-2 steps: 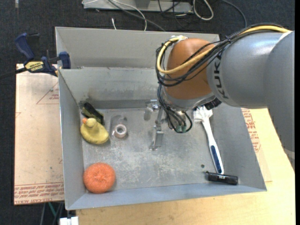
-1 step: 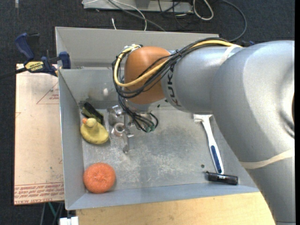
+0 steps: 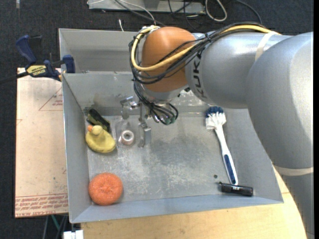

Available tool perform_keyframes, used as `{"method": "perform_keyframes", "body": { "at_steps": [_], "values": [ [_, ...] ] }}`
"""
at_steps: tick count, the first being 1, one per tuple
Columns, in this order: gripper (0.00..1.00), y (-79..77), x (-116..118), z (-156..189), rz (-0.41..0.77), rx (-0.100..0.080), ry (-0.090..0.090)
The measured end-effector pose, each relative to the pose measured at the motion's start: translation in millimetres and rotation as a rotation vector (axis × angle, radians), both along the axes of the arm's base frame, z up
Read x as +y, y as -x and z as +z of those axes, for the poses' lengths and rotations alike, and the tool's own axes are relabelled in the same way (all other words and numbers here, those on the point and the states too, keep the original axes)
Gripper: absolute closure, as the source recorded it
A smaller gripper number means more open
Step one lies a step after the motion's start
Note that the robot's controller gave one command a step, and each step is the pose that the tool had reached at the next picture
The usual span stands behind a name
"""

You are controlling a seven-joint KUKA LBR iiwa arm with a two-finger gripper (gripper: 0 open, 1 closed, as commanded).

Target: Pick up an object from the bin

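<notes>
My gripper (image 3: 135, 127) hangs low over the bin's left middle, below the orange wrist cover. Its fingers stand open, one fingertip (image 3: 145, 136) close to the floor. A small silver ring-shaped roll (image 3: 127, 137) lies on the floor just left of that fingertip, not gripped. Beside the roll to the left sits a yellow rubber duck (image 3: 100, 140). A black clip-like piece (image 3: 97, 118) leans just behind the duck.
An orange round sponge ball (image 3: 105, 188) rests near the front left corner. A white-headed brush with a blue-and-white handle (image 3: 223, 143) lies along the right side, and a black marker (image 3: 236, 188) by the front right wall. The arm covers the back right.
</notes>
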State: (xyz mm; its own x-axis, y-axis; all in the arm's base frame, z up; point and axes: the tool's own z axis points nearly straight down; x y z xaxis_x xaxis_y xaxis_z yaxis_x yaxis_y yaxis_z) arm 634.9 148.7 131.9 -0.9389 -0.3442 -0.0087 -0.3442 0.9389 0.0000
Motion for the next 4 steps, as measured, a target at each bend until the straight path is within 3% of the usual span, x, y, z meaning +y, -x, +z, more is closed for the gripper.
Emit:
{"method": "perform_keyframes", "body": {
  "at_steps": [1, 2, 3, 4],
  "values": [
    [0.00, 5.3, -13, -33, 0.134, 0.014, -0.001],
    [0.00, -3.6, 3, -62, 0.437, -0.002, 0.000],
    [1.00, -8.3, 12, -60, 0.273, 0.001, -0.003],
    [1.00, -8.3, 12, -60, 0.273, 0.001, -0.003]
  ]
}}
